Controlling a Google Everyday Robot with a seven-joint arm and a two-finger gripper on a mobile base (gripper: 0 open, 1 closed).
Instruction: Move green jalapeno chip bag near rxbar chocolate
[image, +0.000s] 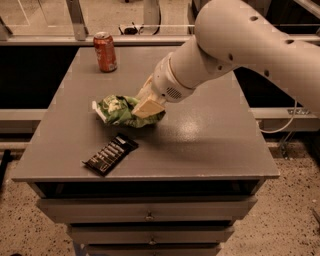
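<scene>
The green jalapeno chip bag (117, 111) is a crumpled shiny green foil bag with white patches, low over the grey table left of its middle. My gripper (145, 107) is opening at the bag's right side, its cream fingers (146, 106) pressed into the foil. The white arm comes down from the upper right. The rxbar chocolate (110, 153) is a flat black bar with white lettering, lying slantwise near the table's front left edge, just below the bag and apart from it.
A red soda can (105, 51) stands upright at the table's back left. The grey table (210, 140) sits on a cabinet with drawers (150, 212) below its front edge. A railing runs behind it.
</scene>
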